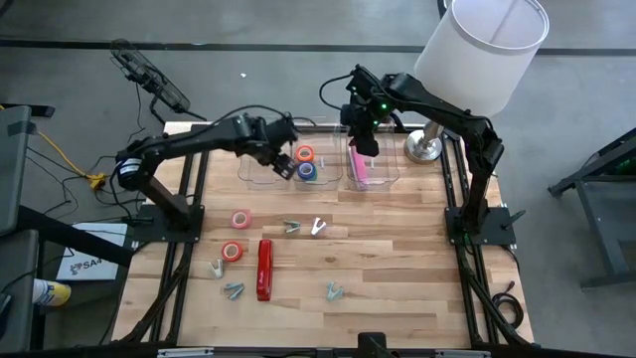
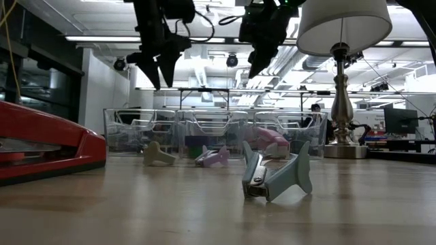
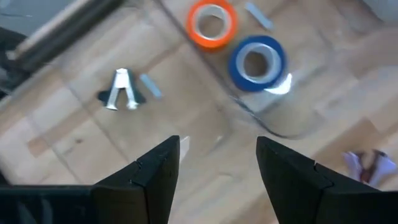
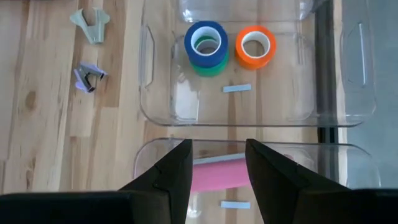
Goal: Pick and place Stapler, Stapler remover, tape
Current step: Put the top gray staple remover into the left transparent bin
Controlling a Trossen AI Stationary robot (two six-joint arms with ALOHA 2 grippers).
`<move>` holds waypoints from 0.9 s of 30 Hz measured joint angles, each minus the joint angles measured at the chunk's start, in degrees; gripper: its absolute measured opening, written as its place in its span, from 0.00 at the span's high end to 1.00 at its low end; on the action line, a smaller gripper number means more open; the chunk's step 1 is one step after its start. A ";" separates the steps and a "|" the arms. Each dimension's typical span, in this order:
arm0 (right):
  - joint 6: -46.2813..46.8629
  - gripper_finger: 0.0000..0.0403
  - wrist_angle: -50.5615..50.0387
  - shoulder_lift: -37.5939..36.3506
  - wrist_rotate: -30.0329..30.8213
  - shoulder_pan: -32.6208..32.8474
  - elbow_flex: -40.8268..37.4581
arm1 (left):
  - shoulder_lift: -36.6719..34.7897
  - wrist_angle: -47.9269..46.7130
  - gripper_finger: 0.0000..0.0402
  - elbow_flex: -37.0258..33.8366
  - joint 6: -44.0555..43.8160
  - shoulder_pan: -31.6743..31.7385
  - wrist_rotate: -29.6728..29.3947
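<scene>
My left gripper [image 1: 284, 159] [image 3: 217, 162] hangs open above the clear bins, near the middle bin [image 1: 320, 181] that holds an orange tape roll [image 3: 211, 23] and a blue one [image 3: 257, 60] stacked on a green roll [image 4: 211, 65]. A silvery staple remover [image 3: 121, 90] lies in the left bin. My right gripper [image 1: 364, 142] [image 4: 217, 165] is open over the right bin, above a pink stapler [image 4: 214, 175] lying in it. On the table lie a red stapler [image 1: 264, 268], a pink roll [image 1: 241, 219], an orange-red roll [image 1: 233, 251] and several staple removers [image 1: 318, 227].
A lamp [image 1: 467, 60] with a white shade stands at the table's far right, next to the right bin. In the low view a staple remover [image 2: 276, 178] sits near the camera and the red stapler [image 2: 48, 143] at the left. Bare wood lies on the table's right side.
</scene>
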 joint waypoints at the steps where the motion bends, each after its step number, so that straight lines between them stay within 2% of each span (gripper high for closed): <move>1: -0.23 0.65 -0.14 0.00 -0.02 0.00 0.00 | 0.00 0.06 0.48 0.00 -0.55 -0.97 0.02; 5: -0.66 0.65 -0.11 0.00 -0.02 0.00 0.00 | 0.00 0.04 0.48 0.00 -0.79 -4.38 -0.07; 13: -1.39 0.65 -0.08 0.00 -0.83 0.00 0.00 | 0.00 -1.20 0.48 -0.02 10.45 -9.82 0.04; 22: -1.56 0.65 -4.63 -0.65 -2.14 -0.04 0.00 | 0.00 -3.31 0.48 -0.04 11.95 -10.42 0.04; 27: -1.78 0.65 -4.72 -5.27 -3.06 0.00 -3.23 | 0.00 -3.17 0.48 -0.04 11.97 -10.42 -0.14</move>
